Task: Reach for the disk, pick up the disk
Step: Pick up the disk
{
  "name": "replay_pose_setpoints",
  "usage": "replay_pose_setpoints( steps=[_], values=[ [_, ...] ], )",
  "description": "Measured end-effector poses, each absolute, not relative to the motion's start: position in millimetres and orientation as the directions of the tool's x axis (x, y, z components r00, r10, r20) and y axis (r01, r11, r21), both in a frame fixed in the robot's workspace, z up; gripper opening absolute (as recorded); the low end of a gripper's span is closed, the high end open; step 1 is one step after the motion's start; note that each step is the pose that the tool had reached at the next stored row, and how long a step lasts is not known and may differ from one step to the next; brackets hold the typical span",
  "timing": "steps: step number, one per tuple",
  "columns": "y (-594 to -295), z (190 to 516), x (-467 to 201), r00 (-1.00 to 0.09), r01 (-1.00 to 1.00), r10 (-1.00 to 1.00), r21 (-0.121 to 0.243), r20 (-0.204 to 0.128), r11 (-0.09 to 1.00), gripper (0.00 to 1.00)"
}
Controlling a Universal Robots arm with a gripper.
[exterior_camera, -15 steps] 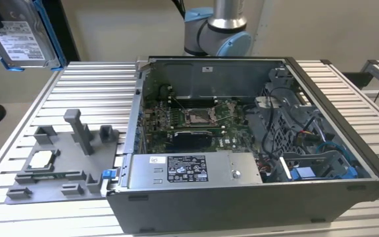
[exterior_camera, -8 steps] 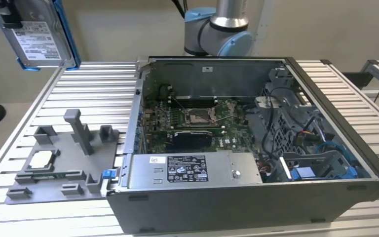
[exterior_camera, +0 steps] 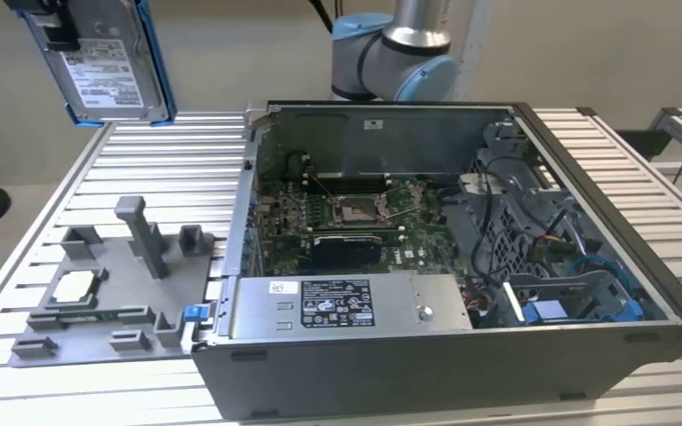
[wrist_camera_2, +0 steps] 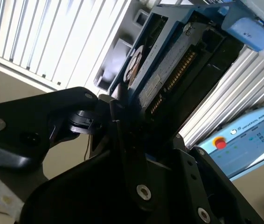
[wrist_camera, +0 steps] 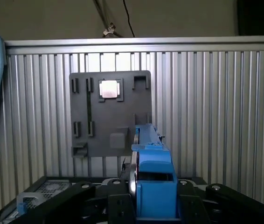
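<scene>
The disk (exterior_camera: 114, 62) hangs in the upper left of the exterior view, well above the ribbed counter (exterior_camera: 139, 164) and the grey fixture plate (exterior_camera: 104, 302). Its long axis is near upright and its label faces the camera. The claw (exterior_camera: 54, 25) is clenched on the disk's upper end, so the disk runs straight down from it. In the first wrist view its blue bracket (wrist_camera: 153, 182) shows edge-on.

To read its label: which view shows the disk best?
The exterior view: the disk is lifted, its labelled face towards the camera. The first wrist view shows it end-on; the second wrist view, slanted and shadowed.
</scene>
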State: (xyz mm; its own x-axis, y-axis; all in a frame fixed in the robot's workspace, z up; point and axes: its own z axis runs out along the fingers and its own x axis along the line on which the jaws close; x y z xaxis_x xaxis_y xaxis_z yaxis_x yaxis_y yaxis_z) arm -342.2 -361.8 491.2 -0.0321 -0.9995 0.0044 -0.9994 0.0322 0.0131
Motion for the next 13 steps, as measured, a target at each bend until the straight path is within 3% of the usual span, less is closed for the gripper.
replay_pose_setpoints(
  steps=[13],
  values=[
    [-362.0,491.1,-282.9,-0.032,-0.999,-0.999,0.020,0.005,0.032,0.00]
  ],
)
